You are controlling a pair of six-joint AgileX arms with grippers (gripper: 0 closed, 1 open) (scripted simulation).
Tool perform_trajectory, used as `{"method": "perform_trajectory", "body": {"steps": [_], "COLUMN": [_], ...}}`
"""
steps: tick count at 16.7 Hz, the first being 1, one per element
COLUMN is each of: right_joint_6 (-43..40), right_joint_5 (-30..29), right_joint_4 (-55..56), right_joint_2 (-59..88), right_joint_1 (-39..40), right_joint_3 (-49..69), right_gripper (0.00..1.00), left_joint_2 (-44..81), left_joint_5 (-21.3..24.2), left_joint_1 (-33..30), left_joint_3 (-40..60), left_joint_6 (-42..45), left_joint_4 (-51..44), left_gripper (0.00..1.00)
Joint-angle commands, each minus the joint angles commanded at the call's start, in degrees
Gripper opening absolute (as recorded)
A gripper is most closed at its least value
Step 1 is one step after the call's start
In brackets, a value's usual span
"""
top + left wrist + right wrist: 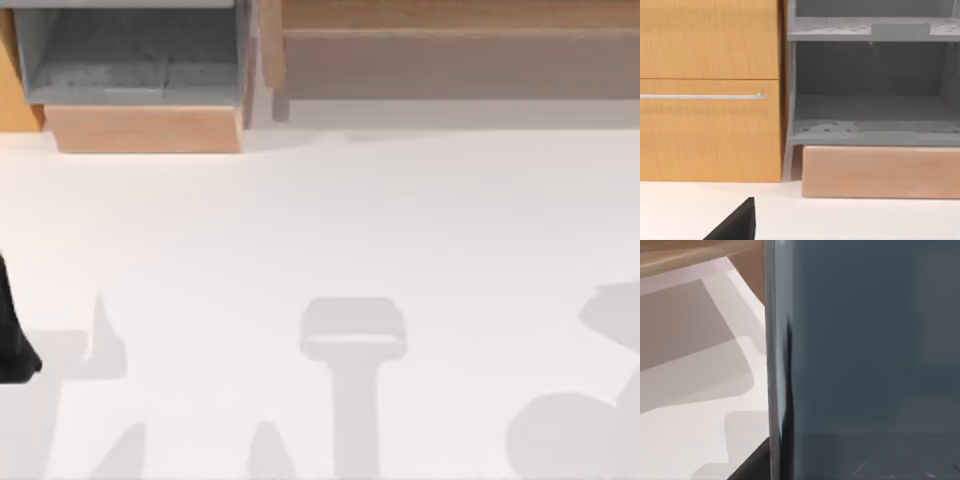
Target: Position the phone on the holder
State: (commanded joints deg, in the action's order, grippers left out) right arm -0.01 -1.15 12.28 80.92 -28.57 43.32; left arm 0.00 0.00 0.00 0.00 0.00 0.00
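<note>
The phone [860, 355], a dark blue-grey glossy slab with a thin silvery edge, stands upright right in front of the right wrist camera, clear of the white table behind it. A dark piece of my right gripper [754, 467] shows at the phone's lower edge, shut on it. The holder is out of view. My left arm is parked at the table's left edge, where a black part of it [12, 345] shows. A black tip of the left gripper [735, 225] pokes into the left wrist view.
The white table [330, 220] carries grey shadows along its front. At the back left stand a grey open shelf unit [130, 55] on a wooden base and an orange-wood cabinet [710, 90] with a metal handle. A wooden ledge [460, 50] runs along the back right.
</note>
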Motion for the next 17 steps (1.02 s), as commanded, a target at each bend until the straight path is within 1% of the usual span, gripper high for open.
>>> {"method": "perform_trajectory", "body": {"steps": [3, 16, 17], "right_joint_6": [0.0, 0.0, 0.0], "right_joint_5": [0.0, 0.0, 0.0], "right_joint_4": [0.0, 0.0, 0.0], "right_joint_2": [0.0, 0.0, 0.0], "right_joint_1": [0.0, 0.0, 0.0], "right_joint_3": [0.0, 0.0, 0.0], "right_gripper": [0.0, 0.98, 1.0], "left_joint_2": [0.0, 0.0, 0.0], "left_joint_5": [0.0, 0.0, 0.0], "left_joint_1": [0.0, 0.0, 0.0], "left_joint_3": [0.0, 0.0, 0.0], "left_joint_6": [0.0, 0.0, 0.0], "left_joint_4": [0.0, 0.0, 0.0], "left_gripper": [1.0, 1.0, 1.0]}}
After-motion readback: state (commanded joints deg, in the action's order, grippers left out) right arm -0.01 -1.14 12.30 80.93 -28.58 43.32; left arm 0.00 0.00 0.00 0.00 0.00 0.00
